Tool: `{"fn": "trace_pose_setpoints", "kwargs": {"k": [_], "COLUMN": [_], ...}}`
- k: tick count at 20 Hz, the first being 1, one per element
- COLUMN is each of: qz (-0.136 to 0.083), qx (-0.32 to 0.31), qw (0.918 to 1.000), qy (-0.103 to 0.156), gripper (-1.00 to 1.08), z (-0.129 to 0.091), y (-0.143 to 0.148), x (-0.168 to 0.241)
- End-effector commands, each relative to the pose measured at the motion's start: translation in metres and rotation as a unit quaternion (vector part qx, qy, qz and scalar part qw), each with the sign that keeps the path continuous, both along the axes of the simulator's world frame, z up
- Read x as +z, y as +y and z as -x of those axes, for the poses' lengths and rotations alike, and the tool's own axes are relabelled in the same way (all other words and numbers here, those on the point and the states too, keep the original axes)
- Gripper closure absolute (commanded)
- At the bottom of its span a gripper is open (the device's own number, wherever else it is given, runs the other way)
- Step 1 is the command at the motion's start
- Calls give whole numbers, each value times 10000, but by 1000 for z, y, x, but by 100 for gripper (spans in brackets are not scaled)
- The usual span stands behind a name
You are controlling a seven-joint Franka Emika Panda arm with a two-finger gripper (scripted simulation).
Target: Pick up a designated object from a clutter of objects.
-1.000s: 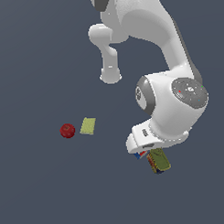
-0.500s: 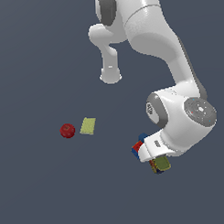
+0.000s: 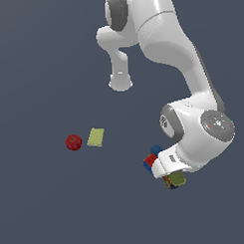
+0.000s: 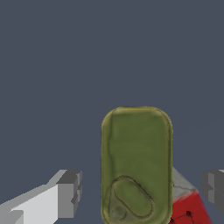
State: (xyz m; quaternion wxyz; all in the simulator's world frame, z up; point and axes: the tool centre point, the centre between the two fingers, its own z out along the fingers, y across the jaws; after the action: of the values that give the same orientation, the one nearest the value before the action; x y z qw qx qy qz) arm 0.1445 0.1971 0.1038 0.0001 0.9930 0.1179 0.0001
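Gripper (image 4: 142,192) right over the tin can (image 4: 136,164)
Fingers spread wide, one on either side of the can, not touching; it sits beside the cube (image 3: 151,162), far right of the apple (image 3: 73,142) and pad (image 3: 96,137).

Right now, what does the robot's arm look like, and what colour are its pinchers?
The arm is glossy white, made of fat rounded segments with grey rings at the joints and a grey round cap with tiny coloured dots near the wrist. The gripper has blocky grey fingertips on white fingers. No cables show.
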Motion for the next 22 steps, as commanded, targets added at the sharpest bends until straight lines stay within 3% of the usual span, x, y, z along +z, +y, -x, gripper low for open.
{"fn": "trace_pose_setpoints", "kwargs": {"k": [1, 8, 14, 15, 22], "qz": [2, 0, 0, 0, 0], "qx": [0, 4, 4, 4, 4], "qw": [10000, 10000, 10000, 10000, 10000], "qy": [7, 2, 2, 2, 2], "gripper": [-92, -92, -92, 108, 108], "z": [0, 1, 0, 0, 0], "y": [0, 0, 1, 1, 1], "x": [-10, -43, -45, -45, -45]}}
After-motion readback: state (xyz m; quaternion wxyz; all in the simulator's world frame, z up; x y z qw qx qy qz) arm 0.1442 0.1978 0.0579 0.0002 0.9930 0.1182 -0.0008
